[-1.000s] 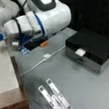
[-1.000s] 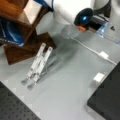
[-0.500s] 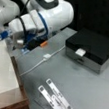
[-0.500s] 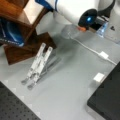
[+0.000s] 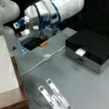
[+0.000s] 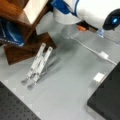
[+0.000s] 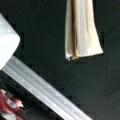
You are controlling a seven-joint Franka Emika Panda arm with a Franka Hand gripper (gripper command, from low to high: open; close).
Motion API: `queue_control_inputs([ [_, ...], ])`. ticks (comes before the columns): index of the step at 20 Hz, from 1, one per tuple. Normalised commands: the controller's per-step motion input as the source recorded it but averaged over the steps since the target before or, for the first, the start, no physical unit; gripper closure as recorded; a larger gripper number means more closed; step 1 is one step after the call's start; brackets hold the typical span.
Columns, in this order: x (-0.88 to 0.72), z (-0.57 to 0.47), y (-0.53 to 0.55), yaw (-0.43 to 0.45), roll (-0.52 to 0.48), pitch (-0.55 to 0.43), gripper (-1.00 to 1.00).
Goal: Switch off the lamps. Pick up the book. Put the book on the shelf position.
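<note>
My gripper [image 5: 23,29] hangs at the back left of the table in a front view, under the white and blue arm [image 5: 55,9], above a dark opening. Nothing shows between its fingers. A flat cream-white thing [image 5: 3,65] [image 6: 35,10] rests on the reddish-brown shelf position [image 5: 16,66] [image 6: 13,11] in both front views; I cannot tell whether it is the book or a lamp. The gripper is apart from it, up and to the right. In the wrist view a cream-white shape with a brown stripe [image 7: 80,30] hangs from the top against black.
A black box on a silver base [image 5: 92,50] stands at a front view's right. A white cable with an inline switch [image 5: 46,56] [image 6: 103,55] crosses the grey table, with an orange piece [image 5: 44,43] near it. A white perforated stand [image 5: 56,99] [image 6: 37,65] lies near the shelf.
The arm has moved up and to the right, carrying the gripper away from the cream-white thing on the wooden top. Nothing else has moved.
</note>
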Motion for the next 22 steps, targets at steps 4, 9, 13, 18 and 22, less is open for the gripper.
queue_control_inputs([
  [4,0.31,-0.03,0.58,-0.395,0.358,-0.208,-1.00],
  [9,0.43,-0.21,0.65,-0.376,0.689,-0.304,-1.00],
  [13,0.37,-0.24,0.38,-0.246,0.973,-0.396,-1.00],
  [18,0.09,-0.17,0.00,-0.059,0.933,-0.362,-1.00],
  [22,-0.18,-0.20,-0.19,0.127,0.702,-0.330,-1.00],
])
